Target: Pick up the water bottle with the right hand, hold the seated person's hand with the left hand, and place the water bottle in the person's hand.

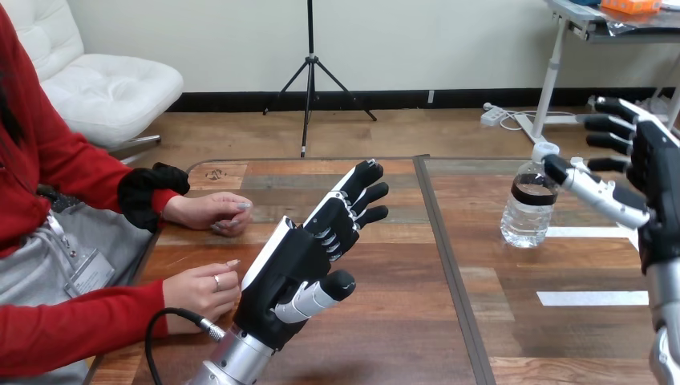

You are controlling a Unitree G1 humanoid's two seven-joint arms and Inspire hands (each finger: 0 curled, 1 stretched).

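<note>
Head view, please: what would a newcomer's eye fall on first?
The left hand stands open above the middle of the table. At the right, the open right hand hangs beside the bottle. The person's hands rest at the table's left edge.

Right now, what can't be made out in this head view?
Head view:
- right hand: partly cut off by the view's right edge.
- water bottle: the right hand's thumb crosses its neck; contact unclear.
- person's nearer hand: left hand overlaps its edge; contact unclear.
</note>
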